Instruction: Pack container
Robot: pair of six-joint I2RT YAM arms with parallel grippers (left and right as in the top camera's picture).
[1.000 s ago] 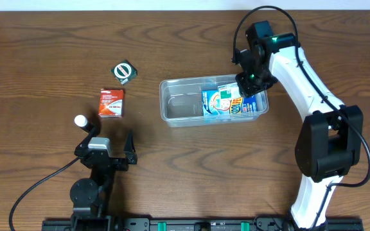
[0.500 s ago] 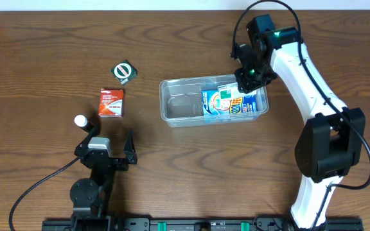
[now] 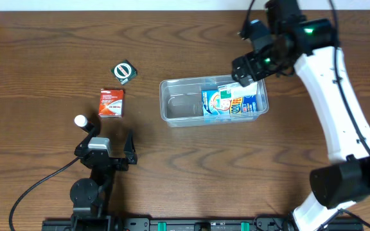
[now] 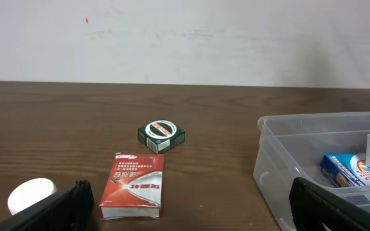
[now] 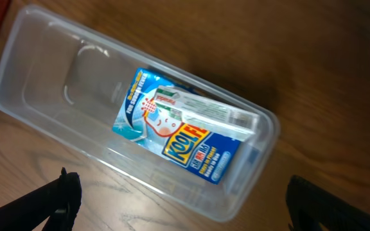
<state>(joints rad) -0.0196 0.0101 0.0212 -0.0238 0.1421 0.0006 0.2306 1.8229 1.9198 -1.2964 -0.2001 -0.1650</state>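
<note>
**Ana:** On the left side of the bench (image 3: 44,51), what lies there?

**Ben:** A white round cap (image 3: 80,120), and just beyond it a red packet (image 3: 112,102), lying flat. Farther still is a small green-and-white box (image 3: 124,71). The left pincer (image 3: 111,138) sits on the near side of them, its jaws spread wide and holding nothing.

**Ana:** And the container?

**Ben:** The container (image 3: 167,106) stands mid-bench, well apart from those packets, to their right. A blue printed packet (image 3: 217,104) lies flat in its right half, with a white carton (image 3: 237,90) resting across the packet's far edge.

**Ana:** The right arm?

**Ben:** The right pincer (image 3: 248,69) hangs above the container's far right corner, raised clear of it. Its jaws are wide apart and empty.
</note>
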